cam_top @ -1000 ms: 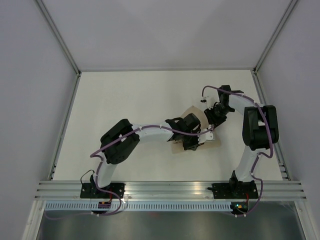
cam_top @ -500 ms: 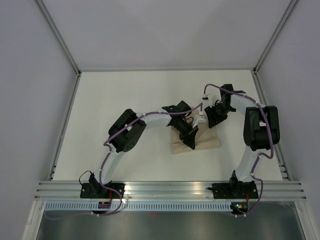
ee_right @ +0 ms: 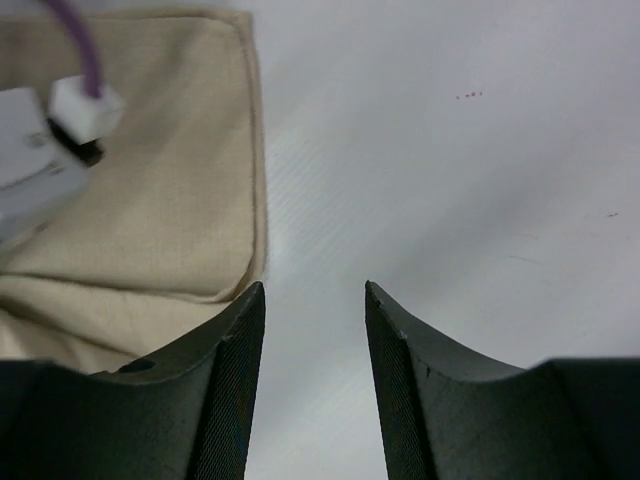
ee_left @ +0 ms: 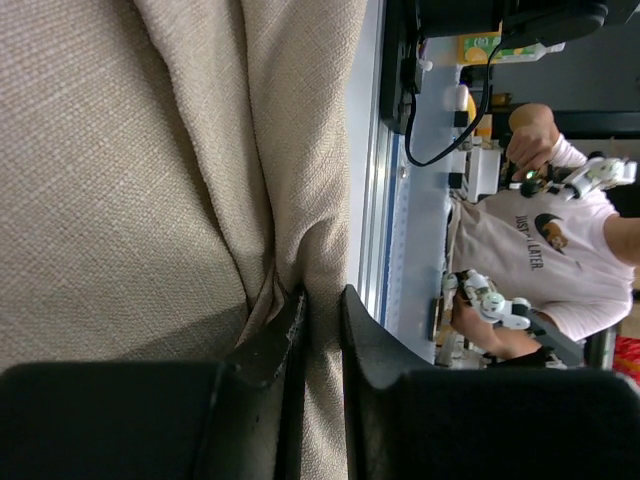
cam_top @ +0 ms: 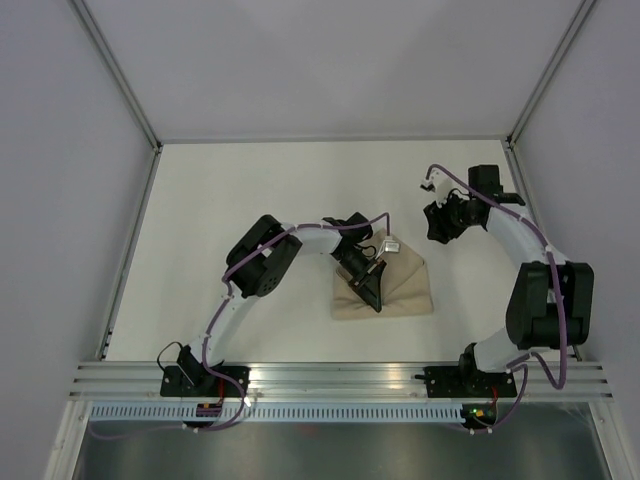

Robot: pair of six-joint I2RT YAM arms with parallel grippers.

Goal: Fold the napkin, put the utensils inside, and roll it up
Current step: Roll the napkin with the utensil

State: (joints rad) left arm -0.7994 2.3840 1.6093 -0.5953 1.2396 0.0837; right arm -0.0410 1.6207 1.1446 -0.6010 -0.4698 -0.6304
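Down at the near middle of the white surface [cam_top: 250, 190] lies the napkin [cam_top: 405, 290], a tan, roughly folded patch with a rumpled near edge. The left end effector [cam_top: 368, 292] is planted right on its left half, and the wrist view gives the close-up: the left end effector [ee_left: 322, 310] is pinched narrow, with a raised ridge of the napkin [ee_left: 120, 150] caught between its dark fingers. Farther back and to the right, the right end effector [cam_top: 436, 225] hangs beyond the cloth's far right corner, apart from it. Its own camera shows the right end effector [ee_right: 312, 290] parted and empty over bare surface [ee_right: 450, 180], with the napkin [ee_right: 170, 180] off to one side, its hemmed edge just beside one fingertip.
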